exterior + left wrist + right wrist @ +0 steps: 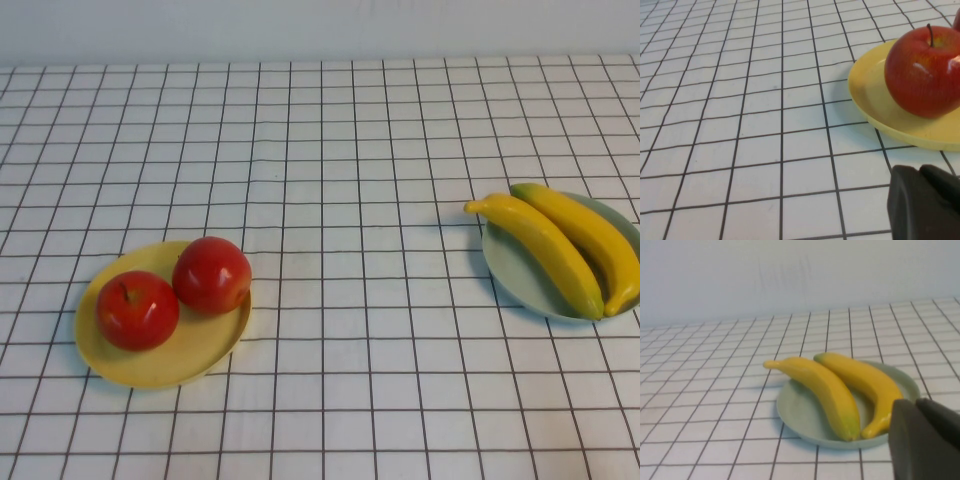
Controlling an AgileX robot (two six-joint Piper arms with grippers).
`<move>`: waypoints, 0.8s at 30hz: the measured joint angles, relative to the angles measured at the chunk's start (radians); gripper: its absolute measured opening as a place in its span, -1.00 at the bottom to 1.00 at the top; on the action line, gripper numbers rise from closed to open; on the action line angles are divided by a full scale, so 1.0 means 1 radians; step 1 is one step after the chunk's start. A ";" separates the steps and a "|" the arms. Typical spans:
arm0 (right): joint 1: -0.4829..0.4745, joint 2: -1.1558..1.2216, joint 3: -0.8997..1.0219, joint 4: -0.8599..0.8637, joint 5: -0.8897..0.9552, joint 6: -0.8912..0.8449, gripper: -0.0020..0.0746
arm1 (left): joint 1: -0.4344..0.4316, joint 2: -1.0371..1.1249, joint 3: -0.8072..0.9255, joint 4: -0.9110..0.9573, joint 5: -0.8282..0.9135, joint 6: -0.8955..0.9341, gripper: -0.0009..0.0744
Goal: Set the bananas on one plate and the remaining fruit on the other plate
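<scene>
Both apples [175, 292] on yellow plate [205, 358]; both bananas [570, 246] on blue-green plate [512, 272], well apart. Left gripper [925, 205] near yellow plate, right gripper [925, 440] near blue-green plate; both shut and empty.

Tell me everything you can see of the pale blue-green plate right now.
The round pale blue-green plastic plate has a shallow rim and a matte look. It sits flat on the checked tablecloth at the table's right edge, partly cut off in the high view. Two long glossy yellow toy bananas lie side by side on it, their tips overhanging the far rim. Neither pincer touches it.
</scene>
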 joint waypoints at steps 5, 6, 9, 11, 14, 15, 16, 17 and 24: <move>-0.068 -0.075 0.009 -0.038 0.152 0.049 -0.99 | 0.000 0.000 0.000 0.000 0.000 0.000 -0.98; -0.091 -0.089 0.009 -0.039 0.166 0.039 -0.99 | 0.000 0.000 0.000 0.000 0.000 0.000 -0.98; -0.151 -0.118 0.009 -0.042 0.202 0.010 -0.99 | 0.000 0.000 0.000 0.000 0.000 0.000 -0.98; -0.166 -0.122 0.009 -0.042 0.249 0.000 -0.99 | 0.000 0.000 0.000 0.000 0.000 0.000 -0.98; -0.164 -0.122 0.013 -0.035 0.323 -0.005 -0.99 | 0.000 0.000 0.000 0.000 0.000 0.000 -0.98; -0.158 -0.122 0.014 -0.035 0.329 -0.005 -0.99 | 0.000 0.000 0.000 0.000 0.000 0.000 -0.98; -0.148 -0.122 0.014 -0.035 0.331 -0.005 -0.99 | 0.000 0.000 0.000 0.000 0.000 0.000 -0.98; -0.142 -0.122 0.014 -0.031 0.332 -0.005 -0.99 | 0.000 0.000 0.000 0.000 0.000 0.000 -0.98; -0.128 -0.122 0.014 -0.014 0.338 -0.005 -0.99 | 0.000 0.000 0.000 0.000 0.000 0.000 -0.98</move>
